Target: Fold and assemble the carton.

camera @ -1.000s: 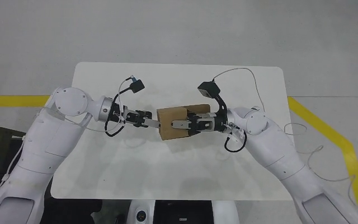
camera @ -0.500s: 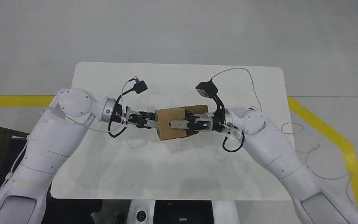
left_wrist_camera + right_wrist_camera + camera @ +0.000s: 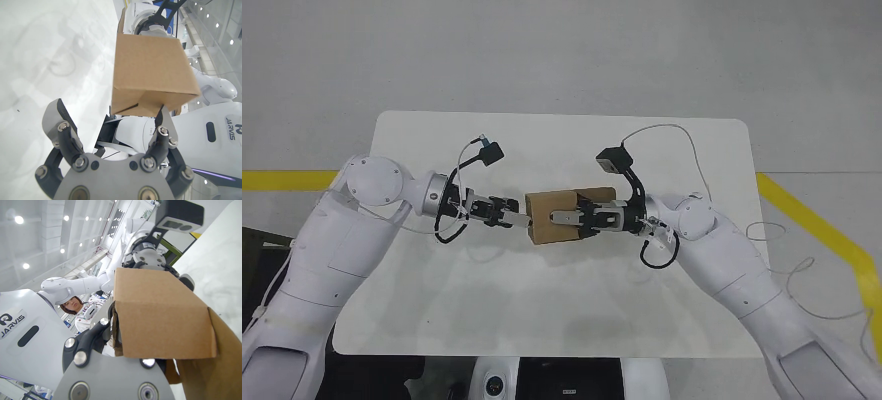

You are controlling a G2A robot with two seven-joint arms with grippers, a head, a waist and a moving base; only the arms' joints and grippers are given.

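Cardboard carton (image 3: pixel 542 232) hangs over the middle of the table (image 3: pixel 542 310), barely shifted, with the right gripper (image 3: pixel 564 216) fingers clamped on its wall. Left gripper (image 3: pixel 110 106) fingers gape, one tip touching the closed end: folding judged unfinished.

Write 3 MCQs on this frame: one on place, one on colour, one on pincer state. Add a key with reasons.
1. Where is the carton?
A) at the table's far left corner
B) over the middle of the table
C) on the floor

2. What colour is the carton?
A) white
B) blue
C) brown

3. What state is the left pincer in?
A) open, at the carton's end
B) shut on the carton
C) shut on a cable

Key:
1 B: the top view shows it mid-table.
2 C: it is plain brown cardboard in every view.
3 A: its fingers are spread wide in the left wrist view.
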